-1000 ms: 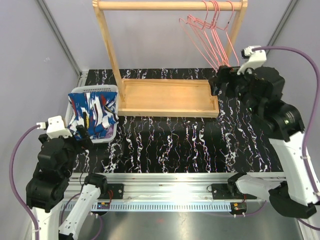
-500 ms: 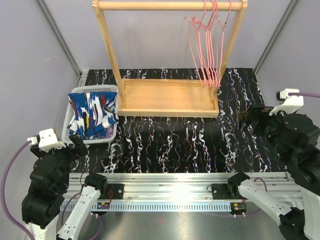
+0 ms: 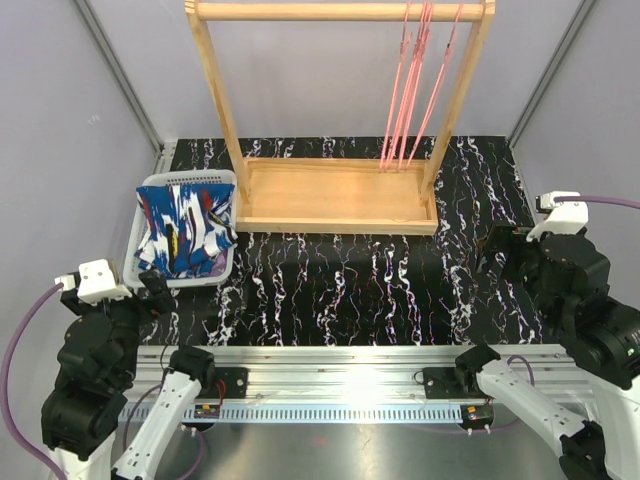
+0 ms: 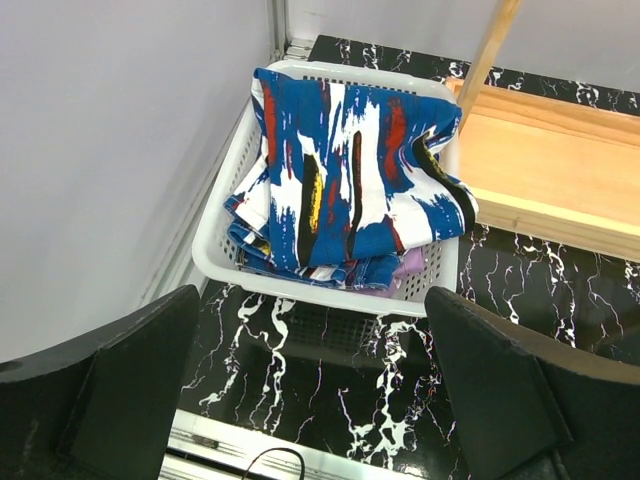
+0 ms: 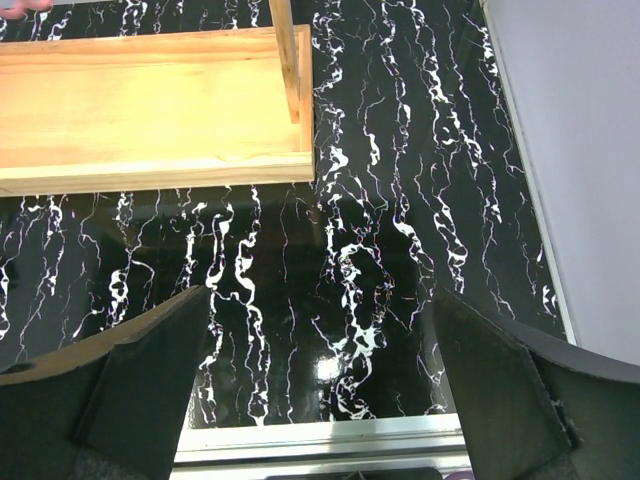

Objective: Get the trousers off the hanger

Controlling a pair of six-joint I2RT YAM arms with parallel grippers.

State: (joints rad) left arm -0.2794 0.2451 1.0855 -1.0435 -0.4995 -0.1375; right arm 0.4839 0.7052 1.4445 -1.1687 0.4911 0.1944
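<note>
The dark blue trousers with white, red and yellow splashes [image 3: 187, 232] lie folded in the white basket [image 3: 176, 279] at the left; they also show in the left wrist view [image 4: 350, 170]. A corner of the lilac trousers [image 4: 408, 266] peeks out beneath them. Several bare pink hangers [image 3: 412, 90] hang on the wooden rack's rail [image 3: 300, 11]. My left gripper [image 4: 318, 400] is open and empty, in front of the basket. My right gripper [image 5: 320, 390] is open and empty over the table at the right.
The wooden rack's tray base [image 3: 335, 195] stands at the back centre, with uprights [image 3: 218, 100] on either side. Grey walls close in left and right. A metal rail [image 3: 340, 365] runs along the near edge by the arm bases.
My right arm has drawn back from the hangers to the near right. The hangers have swung and now hang nearly straight. My left arm has barely moved in front of the basket.
</note>
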